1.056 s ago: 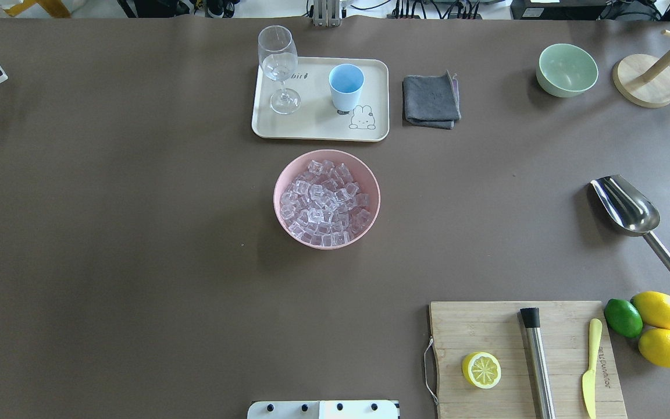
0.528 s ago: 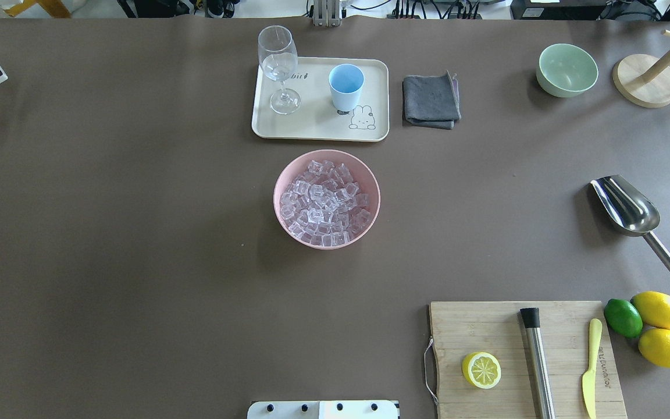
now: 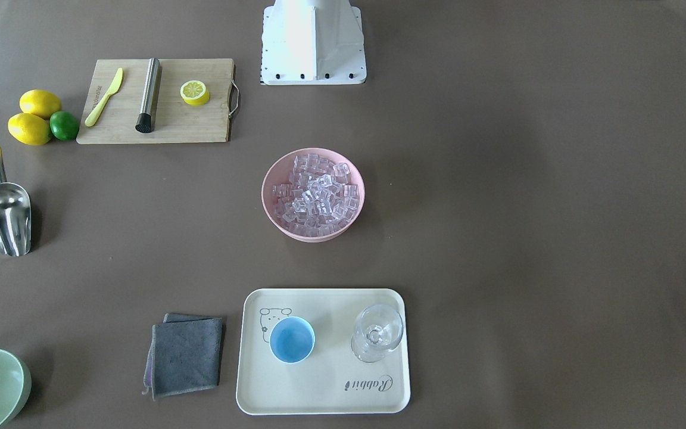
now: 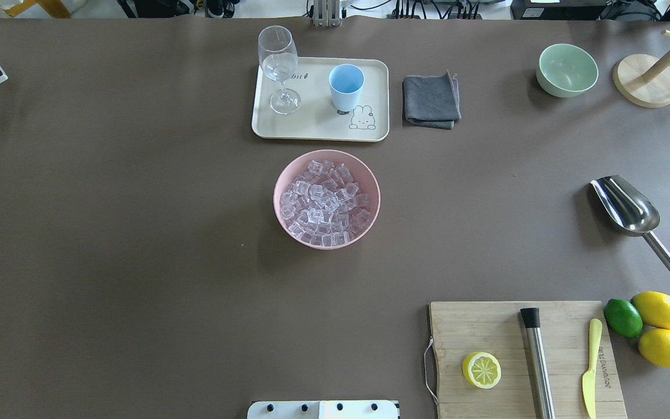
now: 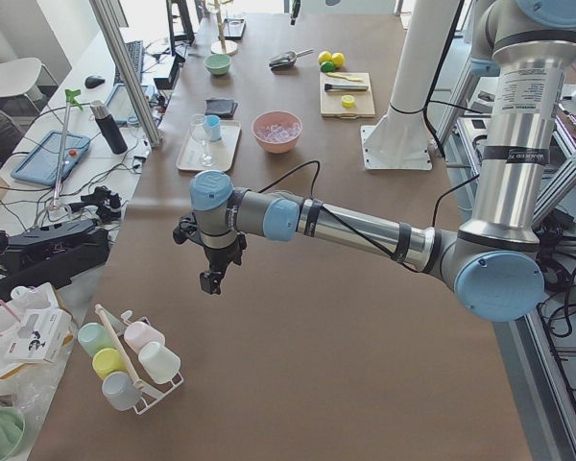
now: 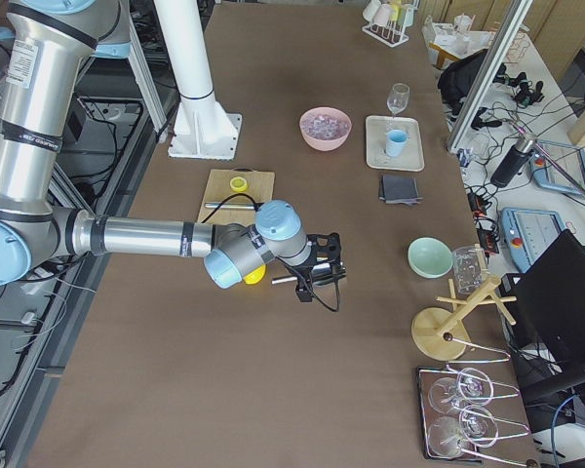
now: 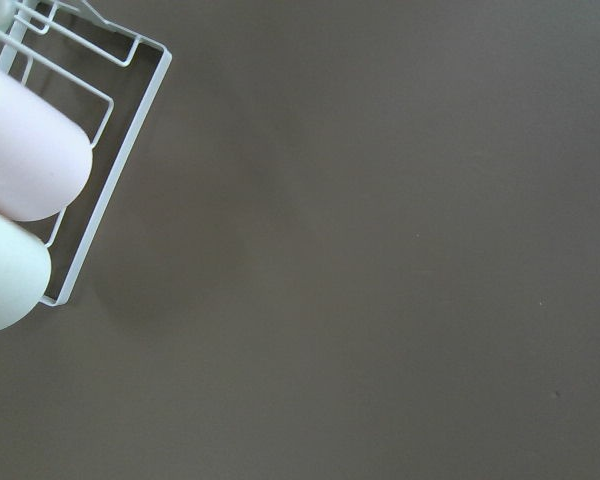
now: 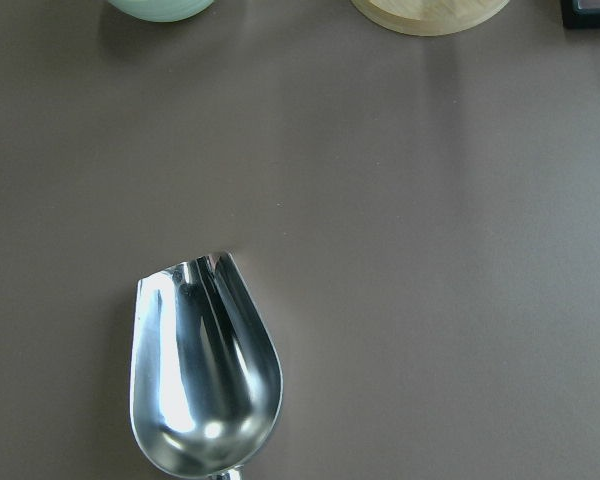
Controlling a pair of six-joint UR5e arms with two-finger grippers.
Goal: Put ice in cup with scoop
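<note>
The ice (image 4: pixel 324 201) is a heap of small clear cubes in a pink bowl (image 4: pixel 281 181) at mid-table. The light-blue cup (image 4: pixel 346 86) stands upright on a cream tray (image 4: pixel 317 131) behind the bowl. The steel scoop (image 4: pixel 628 206) lies on the table at the right, and fills the lower part of the right wrist view (image 8: pixel 202 380). My right gripper (image 6: pixel 319 271) shows in the exterior right view, hovering over the scoop; it is open. My left gripper (image 5: pixel 211 277) shows only in the exterior left view, over bare table; it is open too.
A wine glass (image 4: pixel 278 67) shares the tray. A grey cloth (image 4: pixel 431 100), a pale green bowl (image 4: pixel 566 70) and a wooden stand (image 4: pixel 645 80) are at the back right. A cutting board (image 4: pixel 486 326) holds a half lemon, a steel cylinder and a knife. Lemons (image 4: pixel 659 310) lie beside it. A cup rack (image 5: pixel 130 370) stands near the left gripper.
</note>
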